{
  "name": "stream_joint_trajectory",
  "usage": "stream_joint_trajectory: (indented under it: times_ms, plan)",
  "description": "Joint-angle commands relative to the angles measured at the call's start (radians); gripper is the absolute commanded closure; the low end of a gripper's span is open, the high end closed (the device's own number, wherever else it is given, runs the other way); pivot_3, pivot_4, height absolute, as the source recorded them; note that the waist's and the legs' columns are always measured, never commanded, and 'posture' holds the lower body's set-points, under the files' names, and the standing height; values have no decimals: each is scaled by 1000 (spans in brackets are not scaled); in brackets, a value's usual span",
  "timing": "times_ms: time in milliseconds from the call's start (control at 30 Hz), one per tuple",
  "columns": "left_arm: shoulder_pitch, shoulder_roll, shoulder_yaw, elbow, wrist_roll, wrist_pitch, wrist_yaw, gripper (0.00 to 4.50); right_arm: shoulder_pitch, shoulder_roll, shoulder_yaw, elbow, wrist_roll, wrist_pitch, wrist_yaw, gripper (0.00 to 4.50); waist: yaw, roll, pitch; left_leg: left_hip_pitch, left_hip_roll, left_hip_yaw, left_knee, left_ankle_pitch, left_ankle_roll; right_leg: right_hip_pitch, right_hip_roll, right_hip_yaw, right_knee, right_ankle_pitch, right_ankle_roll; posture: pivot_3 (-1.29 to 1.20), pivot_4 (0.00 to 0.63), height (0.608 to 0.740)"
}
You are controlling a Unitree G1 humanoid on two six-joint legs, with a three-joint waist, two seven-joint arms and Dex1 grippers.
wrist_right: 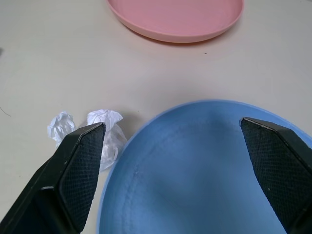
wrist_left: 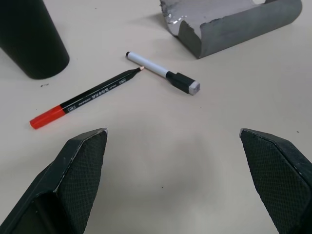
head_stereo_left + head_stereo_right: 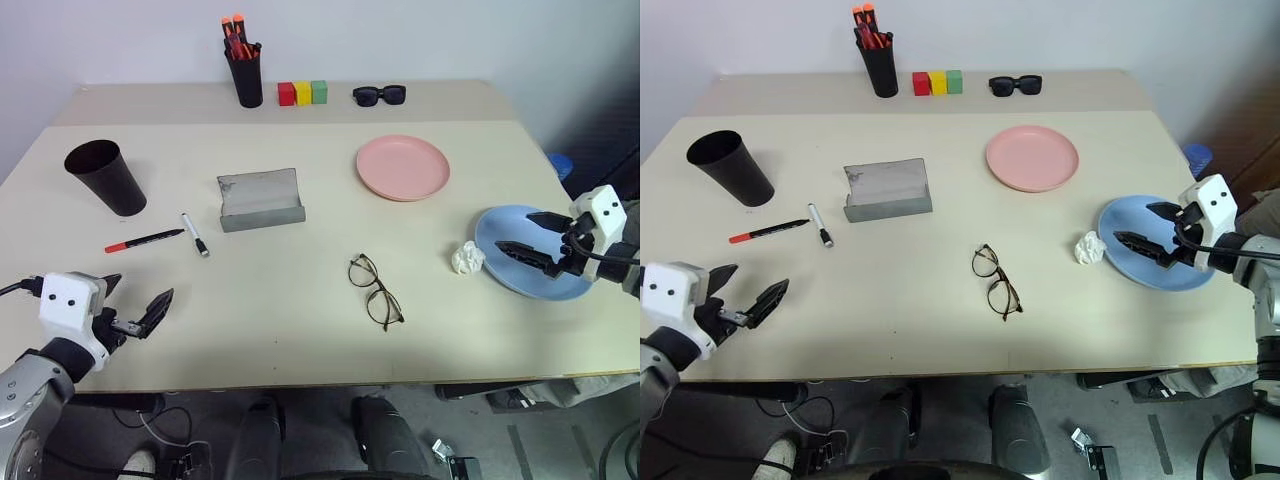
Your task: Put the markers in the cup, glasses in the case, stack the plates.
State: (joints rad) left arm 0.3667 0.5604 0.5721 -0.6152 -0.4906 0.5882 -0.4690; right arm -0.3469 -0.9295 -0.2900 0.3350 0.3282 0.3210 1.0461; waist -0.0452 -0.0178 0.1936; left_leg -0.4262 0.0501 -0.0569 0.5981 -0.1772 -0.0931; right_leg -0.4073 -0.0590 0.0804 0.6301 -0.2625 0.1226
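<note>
Both claws stand spread wide and grasp nothing: the left claw [image 3: 133,305] hangs over the near left part of the worktop [image 3: 290,330], pointing toward the two markers, and the right claw [image 3: 528,235] hovers just above the blue plate [image 3: 520,275] at the right edge, its fingers either side of the plate's middle without visibly touching it. Nothing of the task looks done yet. The black marker with the red end [image 3: 143,240] and the white marker with the black cap [image 3: 195,234] lie nearly tip to tip on the worktop, just near of the dark cup [image 3: 106,176], which stands upright and apart from them. The glasses [image 3: 375,290] lie folded near the middle, well apart from the grey case [image 3: 261,199], which sits open behind them. The pink plate [image 3: 403,167] rests alone farther back, with a crumpled bit of white paper [image 3: 467,258] beside the blue one. Judging by the poses, plate stacking and marker pickup are both just starting; the right claw would need to drop to the blue plate's rim and pinch it, the left to reach forward and close across one slim marker.
</note>
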Motion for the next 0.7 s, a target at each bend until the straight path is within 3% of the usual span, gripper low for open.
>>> stream_joint_trajectory:
  times_ms: [33,433,700]
  plan:
    - [12,-15,-6,-52,8,-13,22,39,-39,-6,2,-21,1,-4,-11,0,0,0,0,0,0,0,0,0,0,0,0,0,0,0,0,0,150,740]
    - [-73,-35,-39,-36,19,29,119,39,-96,63,60,20,-3,-67,-19,0,0,0,0,0,0,0,0,0,0,0,0,0,0,0,0,0,150,740]
    - [-256,2,-174,49,71,112,168,39,-52,138,68,-140,30,-67,-38,0,4,0,0,0,0,-1,1,0,0,1,1,0,1,0,1,0,150,740]
